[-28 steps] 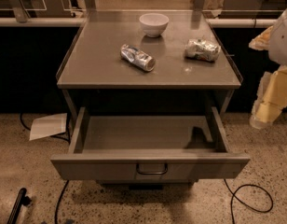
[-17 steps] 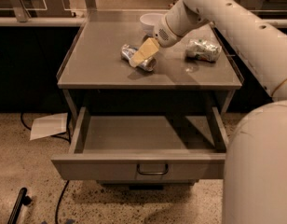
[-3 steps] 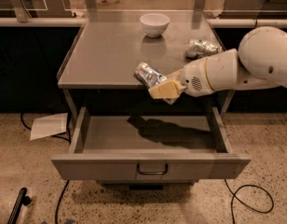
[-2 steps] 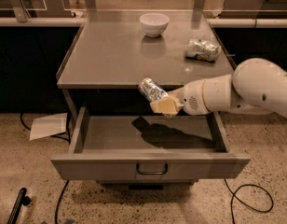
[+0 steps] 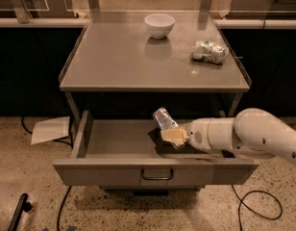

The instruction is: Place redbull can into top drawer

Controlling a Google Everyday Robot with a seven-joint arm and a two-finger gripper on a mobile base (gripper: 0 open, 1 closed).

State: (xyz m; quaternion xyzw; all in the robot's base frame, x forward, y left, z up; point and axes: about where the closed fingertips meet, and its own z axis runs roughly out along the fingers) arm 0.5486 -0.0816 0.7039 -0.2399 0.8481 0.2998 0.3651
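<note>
The gripper (image 5: 173, 136) is hovering over the open top drawer (image 5: 114, 141), right of its middle, with its 2 fingers clamping the lower end of the redbull can (image 5: 164, 118), which is tilting up and leftward above the drawer floor. On the table (image 5: 114, 61) above the drawer, 1 bowl (image 5: 159, 25) and 1 foil bag (image 5: 210, 51) are sitting apart.

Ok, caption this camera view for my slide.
Robot hand grips the can, tilted, over the open top drawer; bowl and foil bag sit on the table above.

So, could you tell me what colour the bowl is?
White bowl, camera view; the gripper holds the redbull can over the top drawer.
</note>
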